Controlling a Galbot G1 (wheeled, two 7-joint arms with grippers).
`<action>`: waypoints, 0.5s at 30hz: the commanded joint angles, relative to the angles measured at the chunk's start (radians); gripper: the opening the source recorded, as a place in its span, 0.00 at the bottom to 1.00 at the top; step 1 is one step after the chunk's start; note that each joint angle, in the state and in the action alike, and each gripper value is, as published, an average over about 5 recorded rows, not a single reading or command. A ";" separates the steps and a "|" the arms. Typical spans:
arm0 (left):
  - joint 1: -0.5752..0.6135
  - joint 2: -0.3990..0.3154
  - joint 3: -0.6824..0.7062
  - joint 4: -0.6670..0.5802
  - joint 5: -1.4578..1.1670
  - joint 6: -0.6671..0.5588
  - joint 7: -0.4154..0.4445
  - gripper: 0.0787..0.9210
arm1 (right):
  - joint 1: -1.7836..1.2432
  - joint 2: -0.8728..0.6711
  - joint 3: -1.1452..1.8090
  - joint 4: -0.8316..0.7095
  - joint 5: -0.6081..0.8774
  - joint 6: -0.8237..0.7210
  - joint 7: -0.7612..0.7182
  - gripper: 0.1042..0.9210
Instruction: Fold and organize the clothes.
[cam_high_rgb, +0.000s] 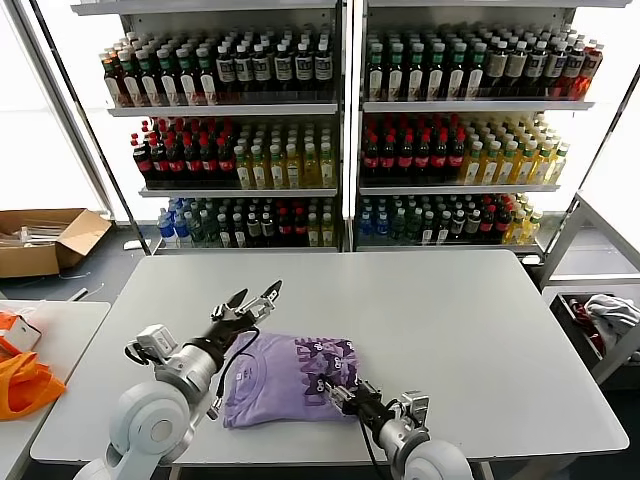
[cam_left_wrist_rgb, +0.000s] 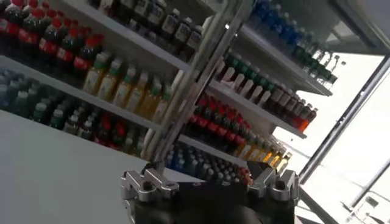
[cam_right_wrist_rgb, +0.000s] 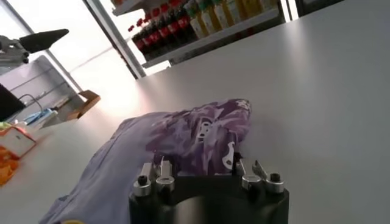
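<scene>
While the lavender thin-fabric T-shirt (cam_high_rgb: 285, 378) lies folded on the white tabletop (cam_high_rgb: 450, 330), near-left, right tool (cam_high_rgb: 336, 394) is closing on its near-right edge; left tool (cam_high_rgb: 250, 302), spread, hovers just beyond its far-left corner.

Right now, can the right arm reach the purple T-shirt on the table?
Probably yes. The right gripper is already at the near edge of the T-shirt, its fingers down at the printed fabric. Nothing stands between them. The left gripper is lifted above the shirt's far left corner, fingers open.
</scene>
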 joint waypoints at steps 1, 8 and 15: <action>0.045 0.018 -0.089 -0.058 -0.015 0.003 -0.016 0.88 | 0.022 0.010 -0.029 -0.021 -0.090 0.041 -0.052 0.45; 0.047 0.012 -0.089 -0.047 -0.011 0.003 -0.022 0.88 | -0.041 -0.032 0.082 0.045 -0.116 0.027 -0.083 0.22; 0.050 0.005 -0.109 -0.039 -0.010 0.002 -0.023 0.88 | -0.111 -0.131 0.230 0.079 -0.097 0.011 -0.134 0.05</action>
